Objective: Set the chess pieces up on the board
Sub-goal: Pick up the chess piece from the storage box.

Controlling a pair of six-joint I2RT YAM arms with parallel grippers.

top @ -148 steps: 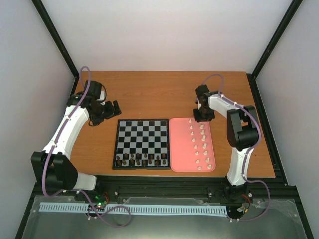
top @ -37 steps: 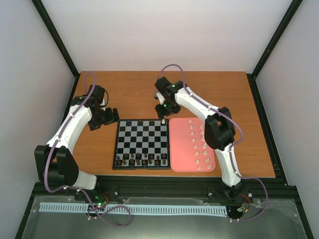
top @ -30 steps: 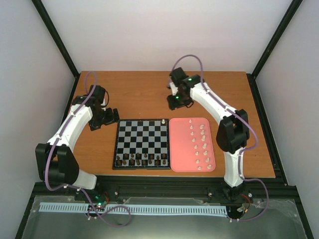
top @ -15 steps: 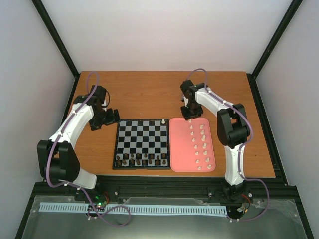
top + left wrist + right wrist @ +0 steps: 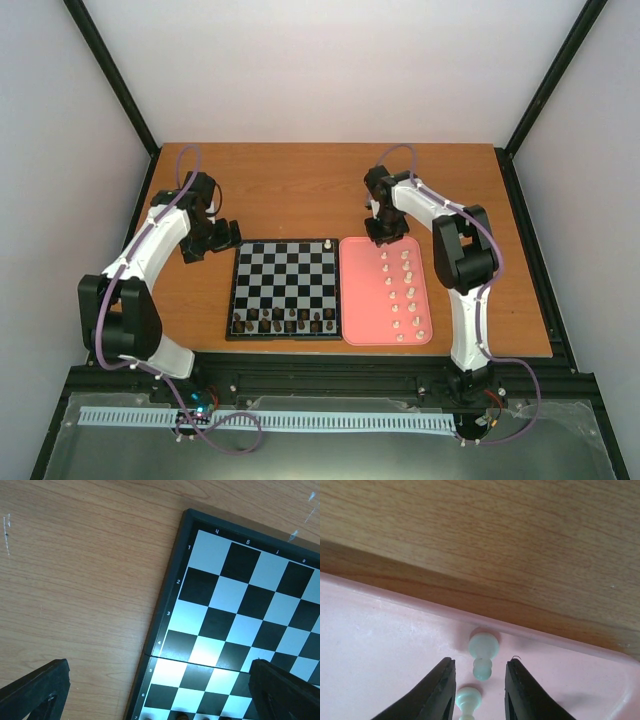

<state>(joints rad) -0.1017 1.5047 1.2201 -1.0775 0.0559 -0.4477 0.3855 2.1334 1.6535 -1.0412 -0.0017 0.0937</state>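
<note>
The board (image 5: pixel 284 287) lies mid-table with one white piece (image 5: pixel 329 244) on its far right corner and dark pieces along its near edge. Several white pieces (image 5: pixel 404 295) stand in two rows on the pink tray (image 5: pixel 360 300). My right gripper (image 5: pixel 381 232) hangs over the tray's far edge, open; in the right wrist view its fingers (image 5: pixel 440 690) straddle a white piece (image 5: pixel 483 655) without touching it, with another piece (image 5: pixel 468 700) just below. My left gripper (image 5: pixel 222 237) is open and empty beside the board's far left corner; the left wrist view shows the board (image 5: pixel 240 625).
Dark brown pieces (image 5: pixel 283 322) line the board's near rows. Bare wooden table lies beyond the board and tray. The tray's rim (image 5: pixel 395 597) runs just beyond the straddled piece.
My right gripper set a white piece on the board's far right corner, swung back right and came down over the tray's far end around a piece. The left arm shifted slightly.
</note>
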